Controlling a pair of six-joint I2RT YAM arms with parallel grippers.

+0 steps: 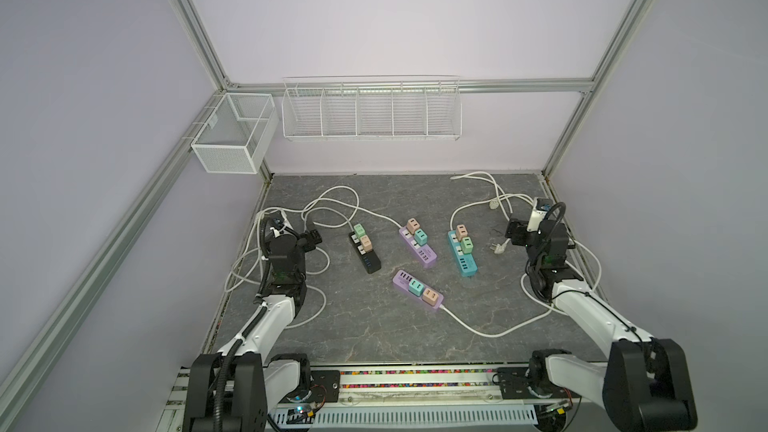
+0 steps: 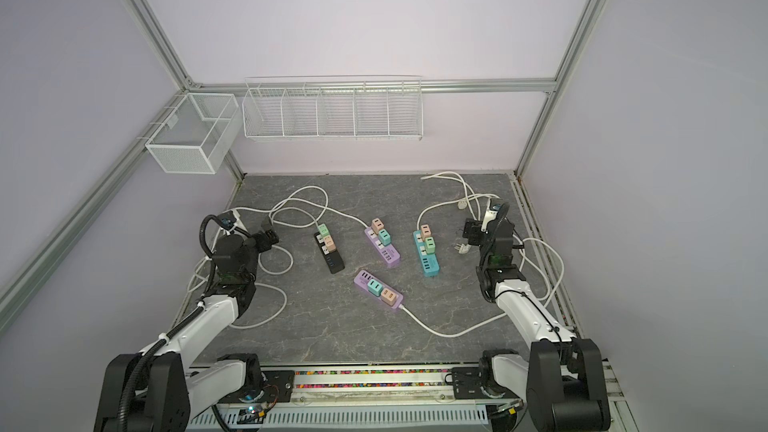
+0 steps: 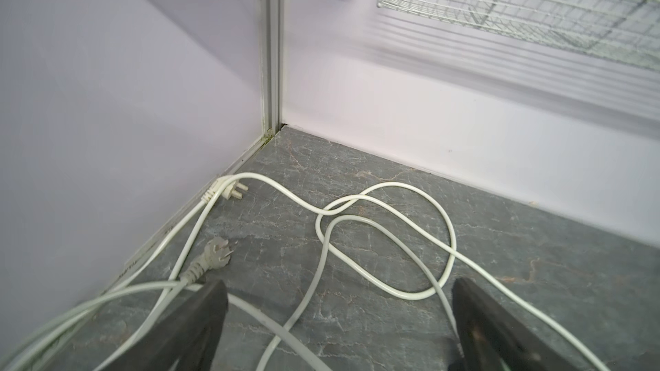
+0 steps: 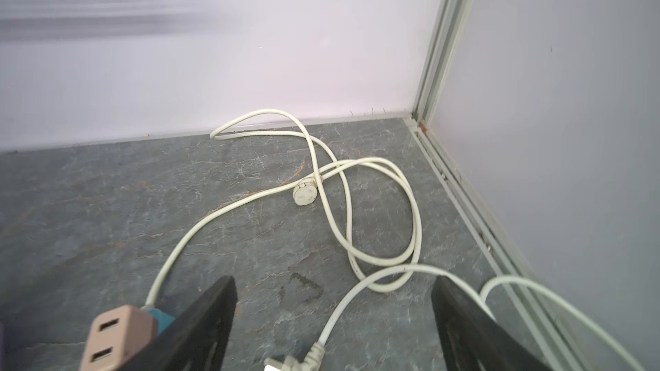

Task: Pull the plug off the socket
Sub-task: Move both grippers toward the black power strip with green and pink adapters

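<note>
Four power strips lie mid-table in both top views: a black one (image 1: 365,254), a purple one (image 1: 419,243), a teal one (image 1: 462,254) and a nearer purple one (image 1: 417,289). Each carries a green and a tan cube plug, such as the tan plug (image 1: 461,229) on the teal strip. My left gripper (image 1: 316,238) hangs open left of the black strip, over white cable (image 3: 321,265), holding nothing. My right gripper (image 1: 512,234) stands open right of the teal strip. The right wrist view shows a tan plug (image 4: 118,337) on the teal strip (image 4: 160,316) beside one finger (image 4: 214,312).
White cables loop over the table at both sides. Loose wall plugs lie near each gripper (image 3: 214,253) (image 4: 296,360), and a round one (image 4: 305,194) further back. A wire rack (image 1: 372,110) hangs on the back wall and a mesh basket (image 1: 232,135) on the left wall.
</note>
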